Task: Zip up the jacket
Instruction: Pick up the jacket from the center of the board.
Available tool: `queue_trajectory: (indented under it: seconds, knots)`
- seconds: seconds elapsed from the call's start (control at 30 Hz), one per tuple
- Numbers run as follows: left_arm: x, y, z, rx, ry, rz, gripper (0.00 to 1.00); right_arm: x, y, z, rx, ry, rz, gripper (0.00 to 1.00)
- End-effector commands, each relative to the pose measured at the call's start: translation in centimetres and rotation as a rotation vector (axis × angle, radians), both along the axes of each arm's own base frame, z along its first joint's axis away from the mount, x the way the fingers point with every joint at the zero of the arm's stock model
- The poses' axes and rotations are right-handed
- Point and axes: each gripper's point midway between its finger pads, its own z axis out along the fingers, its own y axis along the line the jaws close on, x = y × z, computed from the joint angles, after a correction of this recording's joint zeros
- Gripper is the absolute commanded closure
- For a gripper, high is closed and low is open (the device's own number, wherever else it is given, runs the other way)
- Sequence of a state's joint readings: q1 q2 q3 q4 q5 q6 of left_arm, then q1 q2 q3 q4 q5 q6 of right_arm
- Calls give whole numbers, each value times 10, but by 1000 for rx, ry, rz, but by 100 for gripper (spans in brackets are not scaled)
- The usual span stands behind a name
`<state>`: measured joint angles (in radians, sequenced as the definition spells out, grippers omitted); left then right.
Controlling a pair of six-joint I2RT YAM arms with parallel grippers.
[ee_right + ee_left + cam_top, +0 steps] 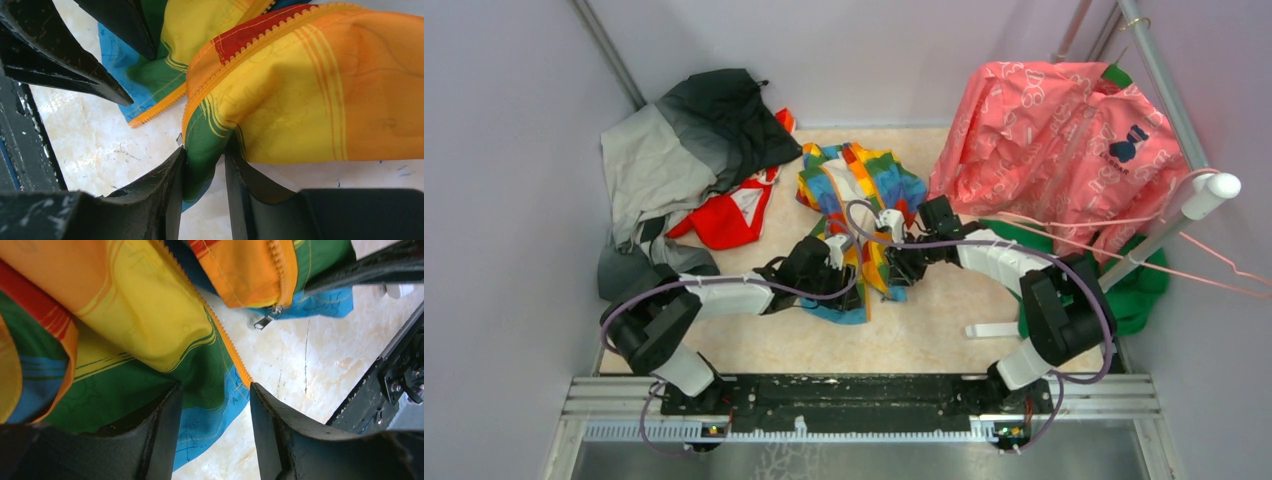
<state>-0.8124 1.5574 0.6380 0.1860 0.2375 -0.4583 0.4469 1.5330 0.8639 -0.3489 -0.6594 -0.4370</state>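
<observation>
**Striped jacket, unzipped, mid-bench**

Left claw (216, 390): jaws apart, blue hem loose between them. Right claw (205, 150): narrow gap round a hem fold; pinched or not, cannot tell. Jacket (859, 215): crumpled on the bench (924, 330), just beyond both. Likely light, limp, slippery; take the tape ends beside the zipper pull (265, 320).

**Other clothes crowd the counter's edges**

A grey-and-black jacket (689, 140) lies crumpled at the back left of the pale marbled counter (924, 335), partly covering a red-and-white garment (729, 215). At the back right, a pink patterned garment (1054, 140) drapes beside a white rack (1209, 195). Green cloth (1139, 290) lies below it, and a pink hanger (1236, 272) juts out nearby.
</observation>
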Motion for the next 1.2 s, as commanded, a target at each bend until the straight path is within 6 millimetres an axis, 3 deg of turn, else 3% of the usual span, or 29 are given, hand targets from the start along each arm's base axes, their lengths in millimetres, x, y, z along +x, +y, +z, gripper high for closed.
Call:
queue_trajectory:
  seconds: [0.0,0.2,0.3,0.4,0.47,0.5,0.63,0.87,1.03,1.17]
  knots:
    - [-7,17,-32,145,49,24,42,1,3,4,-17,-23,13,64]
    - [-7,18,-39,167,59,35,50,-6,8,-10,-57,12,33,66]
    - [-9,16,-42,161,66,22,66,-7,10,-10,-59,22,32,74]
    - [-10,12,-38,128,55,3,88,-8,15,1,-28,26,44,91]
    - [-9,9,-23,73,7,-6,99,-9,18,12,16,26,55,100]
    - [-7,9,-15,45,-26,-6,100,-10,19,19,46,26,63,100]
    - [-4,10,35,-89,-213,-23,100,-15,20,48,181,2,118,100]
    - [-22,23,116,-385,-544,-70,100,-44,25,90,411,-11,273,100]
    - [-36,39,150,-544,-723,-58,100,-63,26,104,492,-31,388,100]
    - [-43,40,161,-586,-786,-98,100,-65,25,105,494,-35,396,100]
